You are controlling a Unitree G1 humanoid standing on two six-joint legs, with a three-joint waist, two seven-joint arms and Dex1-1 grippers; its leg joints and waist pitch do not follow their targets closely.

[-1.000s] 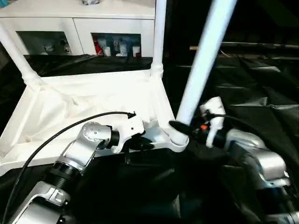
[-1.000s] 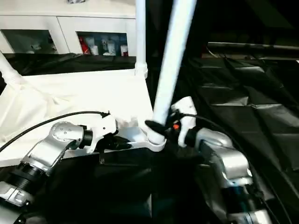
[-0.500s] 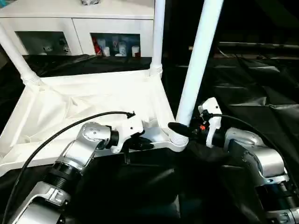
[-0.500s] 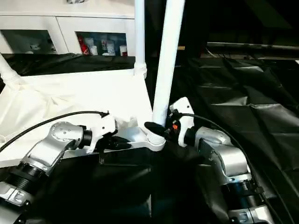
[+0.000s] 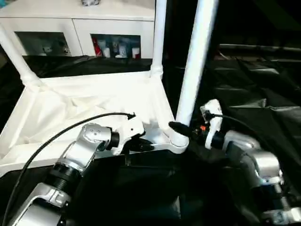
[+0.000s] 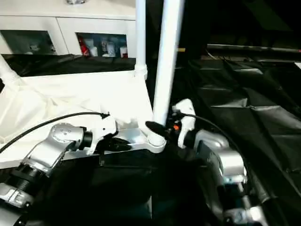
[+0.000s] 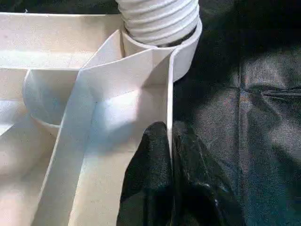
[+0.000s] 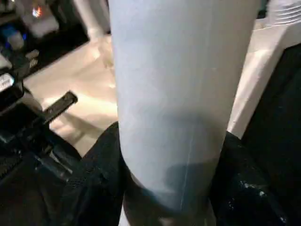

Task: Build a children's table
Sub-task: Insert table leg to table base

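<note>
Tabletop point(image 5: 84, 101) lies upside down on our black-draped work table point(image 5: 263, 94), two legs already standing at its far corners. Our left gripper point(image 5: 141, 143) is pinched flat on the near rim wall point(image 7: 168, 94), steadying it. Just beside it, our right gripper point(image 5: 181, 129) is clamped around the base of the third leg point(image 5: 195, 56), which rises nearly upright from the near-right socket point(image 5: 178, 140). Seating it should mean pressing or twisting straight down along that axis. White cabinet point(image 5: 80, 28) stands behind, well clear.
</note>
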